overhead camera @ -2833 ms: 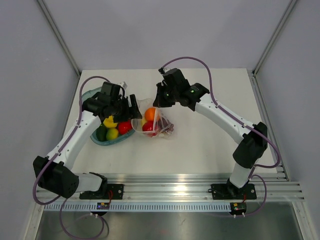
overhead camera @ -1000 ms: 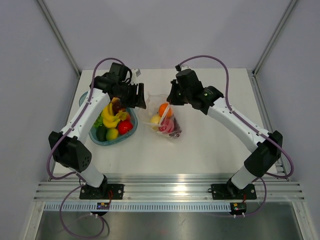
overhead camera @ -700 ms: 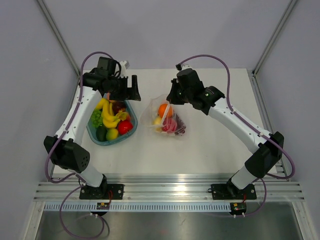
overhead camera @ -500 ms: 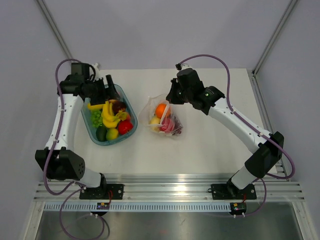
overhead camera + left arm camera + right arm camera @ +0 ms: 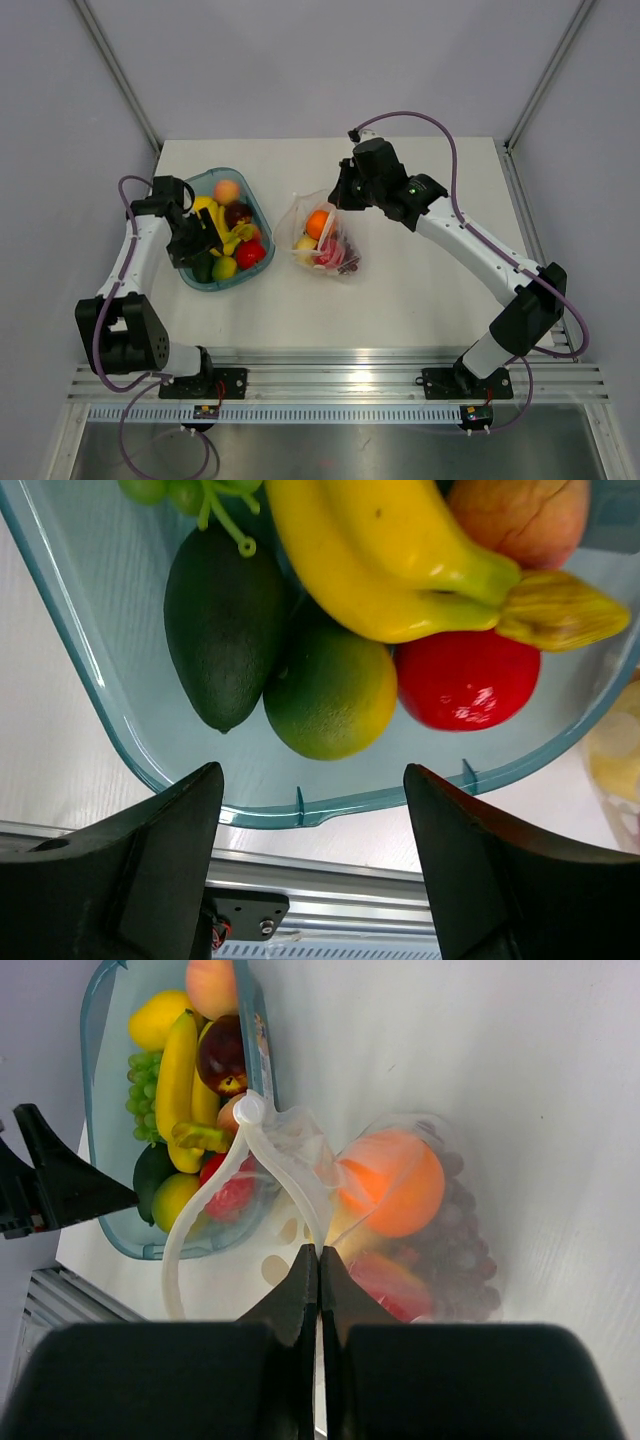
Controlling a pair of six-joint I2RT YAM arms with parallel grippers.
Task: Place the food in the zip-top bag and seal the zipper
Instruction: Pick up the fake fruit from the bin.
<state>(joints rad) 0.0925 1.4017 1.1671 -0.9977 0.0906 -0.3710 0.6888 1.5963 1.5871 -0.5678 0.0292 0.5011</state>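
Observation:
The clear zip-top bag [image 5: 322, 240] lies at mid-table holding food: an orange [image 5: 392, 1182], purple grapes [image 5: 462, 1250] and a red piece [image 5: 385, 1285]. My right gripper [image 5: 338, 196] is shut on the zipper [image 5: 298, 1188] at the bag's mouth, which hangs open in a loop towards the bowl. More food sits in the blue-green bowl [image 5: 214, 287]: bananas [image 5: 370, 570], a dark avocado [image 5: 225, 630], a yellow-green fruit [image 5: 330, 685], a red one [image 5: 465, 675] and a peach [image 5: 227, 190]. My left gripper [image 5: 310, 880] hovers open and empty over the bowl's near end [image 5: 195, 240].
An aluminium rail [image 5: 340, 365] runs along the table's near edge, just beyond the bowl's rim [image 5: 300, 810] in the left wrist view. Grey enclosure walls stand at the back and sides. Bare white tabletop [image 5: 430, 290] lies right of the bag.
My left arm pulled away from the bag's mouth, swung round the back left and came over the bowl's near end, jaws open. The right gripper kept hold of the bag's edge.

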